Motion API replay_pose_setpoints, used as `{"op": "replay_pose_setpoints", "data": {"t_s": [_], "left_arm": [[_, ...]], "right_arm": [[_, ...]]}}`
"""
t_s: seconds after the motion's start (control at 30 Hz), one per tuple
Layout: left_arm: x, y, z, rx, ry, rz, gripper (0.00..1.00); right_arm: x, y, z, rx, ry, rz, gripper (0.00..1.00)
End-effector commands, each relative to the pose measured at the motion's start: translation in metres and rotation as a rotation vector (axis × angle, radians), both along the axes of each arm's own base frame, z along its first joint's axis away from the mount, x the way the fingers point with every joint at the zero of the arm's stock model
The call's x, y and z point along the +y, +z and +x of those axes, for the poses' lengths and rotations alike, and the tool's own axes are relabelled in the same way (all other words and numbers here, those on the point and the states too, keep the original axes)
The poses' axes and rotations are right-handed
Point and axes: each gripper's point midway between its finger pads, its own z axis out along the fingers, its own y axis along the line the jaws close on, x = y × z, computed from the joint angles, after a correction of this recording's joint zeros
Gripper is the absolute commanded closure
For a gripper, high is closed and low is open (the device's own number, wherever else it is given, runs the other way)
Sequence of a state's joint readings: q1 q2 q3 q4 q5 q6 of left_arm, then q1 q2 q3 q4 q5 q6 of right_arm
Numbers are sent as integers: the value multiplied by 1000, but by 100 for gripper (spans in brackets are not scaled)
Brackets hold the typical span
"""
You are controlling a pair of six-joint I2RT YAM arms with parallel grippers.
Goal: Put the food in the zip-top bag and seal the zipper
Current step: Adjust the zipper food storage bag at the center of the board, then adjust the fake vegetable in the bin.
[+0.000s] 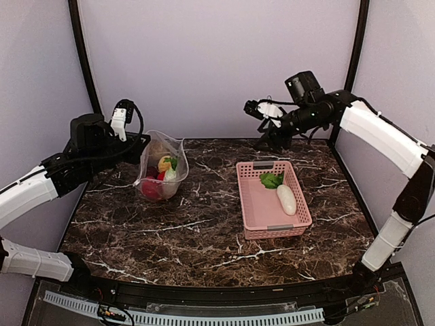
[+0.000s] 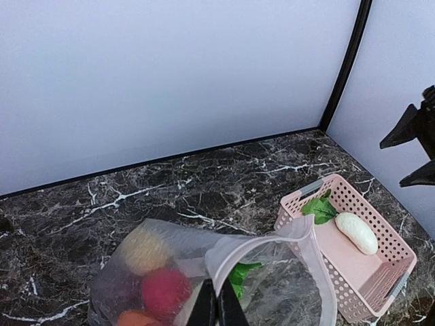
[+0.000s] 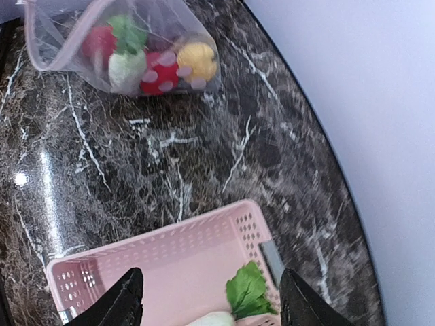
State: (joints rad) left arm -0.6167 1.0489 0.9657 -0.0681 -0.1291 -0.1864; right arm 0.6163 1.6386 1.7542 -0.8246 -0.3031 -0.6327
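Note:
The clear zip-top bag (image 1: 162, 170) stands open at the back left and holds red, yellow and orange balls and a white radish with green leaves (image 1: 169, 167). My left gripper (image 2: 218, 309) is shut on the bag's white mouth edge (image 2: 272, 239) and holds it up and open. One white radish with green leaves (image 1: 285, 197) lies in the pink basket (image 1: 272, 224); it also shows in the left wrist view (image 2: 357, 231). My right gripper (image 3: 207, 299) is open and empty, high above the basket's far end (image 3: 163, 251). The bag with food shows in the right wrist view (image 3: 129, 47).
The pink basket stands right of centre on the dark marble table (image 1: 197, 231). Purple walls and black corner posts (image 1: 83, 54) close the back and sides. The table's front edge has a black rail (image 1: 204, 295).

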Motion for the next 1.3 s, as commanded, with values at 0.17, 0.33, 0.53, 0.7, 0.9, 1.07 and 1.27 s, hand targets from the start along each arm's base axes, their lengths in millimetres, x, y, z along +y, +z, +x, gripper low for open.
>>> {"op": "replay_pose_setpoints", "data": {"t_s": [0.17,0.33,0.53,0.7,0.9,1.07,1.27], "left_arm": [[-14,-8,8,54,-39,-4,99],[-12,-8,7,50,-32,-1,99],[-11,-7,7,48,-32,-1,99],[-11,-6,6,44,-31,-3,99],[-10,-3,6,37,-31,-8,99],[-10,-3,5,38,-30,-10,99],[-9,-3,5,38,-28,-9,99]], "right_arm": [[-60,-135,18,440,-338,-81,37],[-79,-173,20,511,-425,-170,39],[-98,-201,22,542,-494,-264,40],[-109,-214,18,549,-517,-329,40],[-117,-225,7,574,-513,-380,40],[-125,-231,7,560,-537,-417,39],[-123,-244,2,607,-527,-431,38]]}}
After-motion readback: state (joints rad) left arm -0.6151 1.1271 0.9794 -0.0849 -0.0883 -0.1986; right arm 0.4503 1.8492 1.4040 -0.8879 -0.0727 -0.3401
